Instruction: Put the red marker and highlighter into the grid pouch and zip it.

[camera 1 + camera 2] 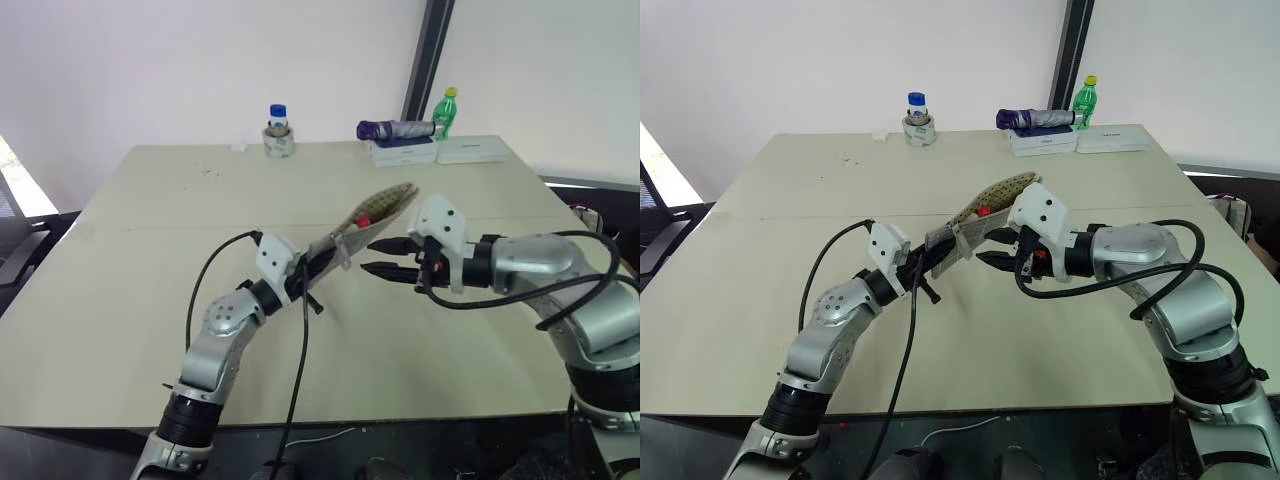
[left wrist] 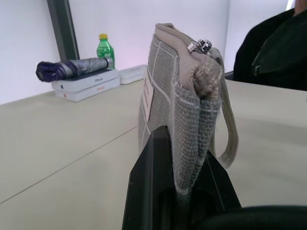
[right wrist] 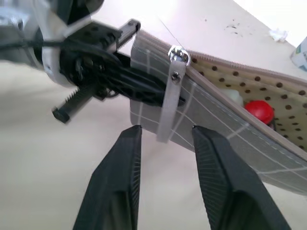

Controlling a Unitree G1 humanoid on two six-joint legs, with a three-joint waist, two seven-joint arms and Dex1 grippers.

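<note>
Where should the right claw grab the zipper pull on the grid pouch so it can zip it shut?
Take the pale pull tab hanging below the metal slider at the clamped end of the grid pouch. It dangles flat and free of the fabric, so the open right claw, already lined up beneath it, could likely close on its two flat faces. The left claw holds the pouch steady.

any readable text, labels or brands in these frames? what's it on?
"iPhone": side of the upper white box under the folded umbrella.
Lower white box: print too blurred to read.
Green bottle: label unreadable.
White label on the grid pouch: seen edge-on, unreadable.
</note>
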